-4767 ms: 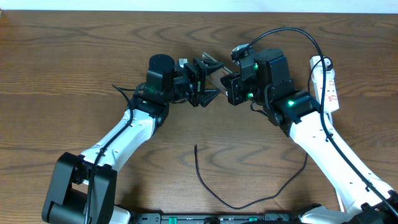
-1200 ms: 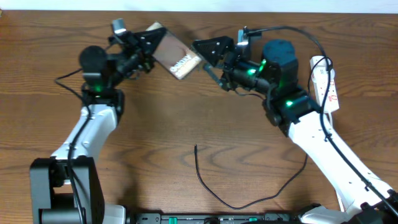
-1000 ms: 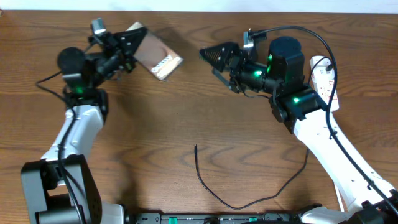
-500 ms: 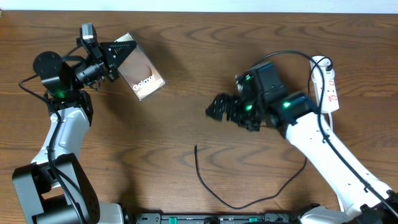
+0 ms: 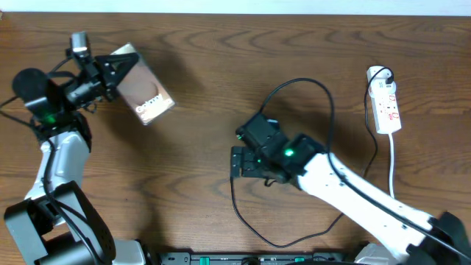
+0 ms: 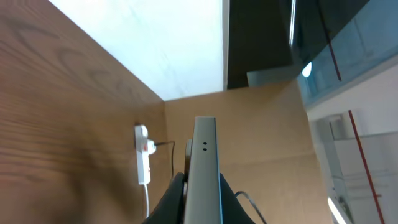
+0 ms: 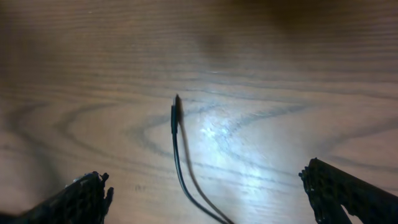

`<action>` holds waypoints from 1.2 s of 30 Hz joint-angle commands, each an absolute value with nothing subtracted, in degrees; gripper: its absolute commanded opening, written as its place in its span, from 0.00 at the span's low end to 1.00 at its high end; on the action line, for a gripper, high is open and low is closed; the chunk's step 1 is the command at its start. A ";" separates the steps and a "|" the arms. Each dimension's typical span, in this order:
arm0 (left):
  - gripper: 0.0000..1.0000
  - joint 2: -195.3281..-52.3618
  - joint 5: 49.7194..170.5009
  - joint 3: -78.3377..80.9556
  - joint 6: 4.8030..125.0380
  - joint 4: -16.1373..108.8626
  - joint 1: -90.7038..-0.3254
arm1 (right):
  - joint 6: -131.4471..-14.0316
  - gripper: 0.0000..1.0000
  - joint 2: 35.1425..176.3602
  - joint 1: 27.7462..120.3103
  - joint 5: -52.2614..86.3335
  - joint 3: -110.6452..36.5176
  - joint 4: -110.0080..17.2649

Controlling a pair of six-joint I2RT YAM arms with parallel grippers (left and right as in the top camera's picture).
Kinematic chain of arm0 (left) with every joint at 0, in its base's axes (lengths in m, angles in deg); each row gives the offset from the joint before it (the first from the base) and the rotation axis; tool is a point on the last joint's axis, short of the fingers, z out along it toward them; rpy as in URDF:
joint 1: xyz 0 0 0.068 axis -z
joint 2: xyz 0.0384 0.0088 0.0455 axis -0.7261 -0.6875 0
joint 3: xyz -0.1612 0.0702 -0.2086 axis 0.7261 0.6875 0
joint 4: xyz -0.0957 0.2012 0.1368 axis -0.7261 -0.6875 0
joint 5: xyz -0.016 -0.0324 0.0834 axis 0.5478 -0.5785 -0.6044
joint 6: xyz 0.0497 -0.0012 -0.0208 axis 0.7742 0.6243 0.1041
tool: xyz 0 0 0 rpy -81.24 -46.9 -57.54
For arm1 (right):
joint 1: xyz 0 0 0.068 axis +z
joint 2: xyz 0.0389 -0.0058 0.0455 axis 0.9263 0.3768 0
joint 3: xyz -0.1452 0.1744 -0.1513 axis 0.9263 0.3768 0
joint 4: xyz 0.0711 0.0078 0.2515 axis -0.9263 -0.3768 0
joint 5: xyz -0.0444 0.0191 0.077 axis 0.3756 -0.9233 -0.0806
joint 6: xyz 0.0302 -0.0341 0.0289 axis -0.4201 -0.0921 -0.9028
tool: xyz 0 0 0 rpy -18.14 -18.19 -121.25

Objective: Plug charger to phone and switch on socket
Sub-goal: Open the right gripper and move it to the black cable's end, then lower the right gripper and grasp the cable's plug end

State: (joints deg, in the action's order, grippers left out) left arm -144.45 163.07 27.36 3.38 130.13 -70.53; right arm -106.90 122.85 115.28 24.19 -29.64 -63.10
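My left gripper (image 5: 112,73) is shut on the phone (image 5: 144,94) and holds it tilted above the table at the far left. In the left wrist view the phone (image 6: 205,163) shows edge-on between the jaws, with my gripper (image 6: 203,200) clamped on both faces. The charger (image 5: 235,207) lies on the table as a thin black cable. Its tip (image 7: 176,107) points away between the wide-open fingers of my right gripper (image 7: 211,194), which hovers just above it (image 5: 236,163). The white socket (image 5: 384,103) lies at the far right, away from both grippers.
The socket's white lead (image 5: 390,158) runs toward the front edge. A thick black arm cable (image 5: 302,82) loops above the right arm. Far off in the left wrist view the socket (image 6: 142,160) shows small. Bare wood lies between the arms.
My left arm has swung further left with the phone still held. My right arm has dropped and moved left, ending low over the charger's tip with its jaws now opened wide.
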 commanded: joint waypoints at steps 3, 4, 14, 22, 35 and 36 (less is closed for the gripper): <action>0.07 -143.48 165.17 26.79 3.82 130.81 -74.25 | -110.49 0.99 130.99 119.37 27.30 -28.73 -59.34; 0.07 -143.48 165.47 26.79 3.84 130.81 -74.66 | -110.49 0.99 132.08 119.79 27.30 -28.73 -58.93; 0.07 -143.48 165.87 26.79 3.86 130.83 -75.86 | -110.49 0.85 140.06 121.21 27.56 -28.73 -55.61; 0.08 -143.48 165.89 26.79 3.86 130.83 -75.86 | -110.49 0.67 144.25 121.21 27.52 -28.73 -53.42; 0.07 -143.48 165.89 26.79 3.86 130.83 -75.86 | -110.49 0.16 144.27 121.23 27.52 -28.73 -53.46; 0.07 -143.48 165.89 26.79 3.86 130.83 -75.86 | -110.49 0.14 144.27 121.23 27.52 -28.73 -53.46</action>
State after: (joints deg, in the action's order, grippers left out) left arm -144.45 164.97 27.36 3.54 130.15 -75.56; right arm -110.31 143.36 120.92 27.01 -29.03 -53.38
